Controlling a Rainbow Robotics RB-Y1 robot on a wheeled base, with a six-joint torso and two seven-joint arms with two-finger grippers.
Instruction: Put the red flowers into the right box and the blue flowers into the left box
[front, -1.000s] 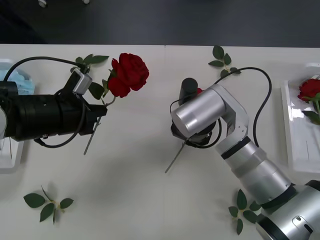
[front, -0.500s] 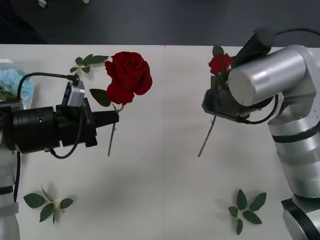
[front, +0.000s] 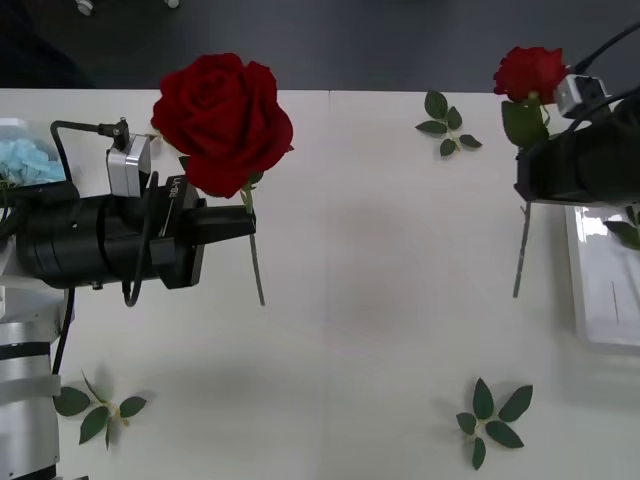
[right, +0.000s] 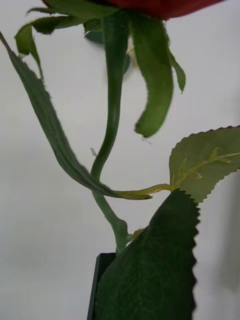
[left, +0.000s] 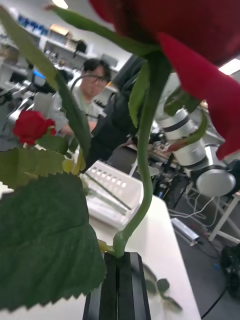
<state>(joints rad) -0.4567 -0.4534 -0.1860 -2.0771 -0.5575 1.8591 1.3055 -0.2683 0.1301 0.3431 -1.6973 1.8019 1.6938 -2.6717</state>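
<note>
A white tabletop (front: 380, 300) spans the front view, with a faint seam running from its far edge toward the near edge around the middle. Past the far edge lies a dark grey floor (front: 380, 45), where 2 small white objects sit at the top of the picture. Soft shadows fall across the tabletop surface. In the left wrist view the room behind is a bright lab: ceiling lights (left: 231, 66) glow overhead, shelves (left: 47, 42) with equipment line the far wall, and cables (left: 197, 217) trail across a dark floor beside the white tabletop edge.
</note>
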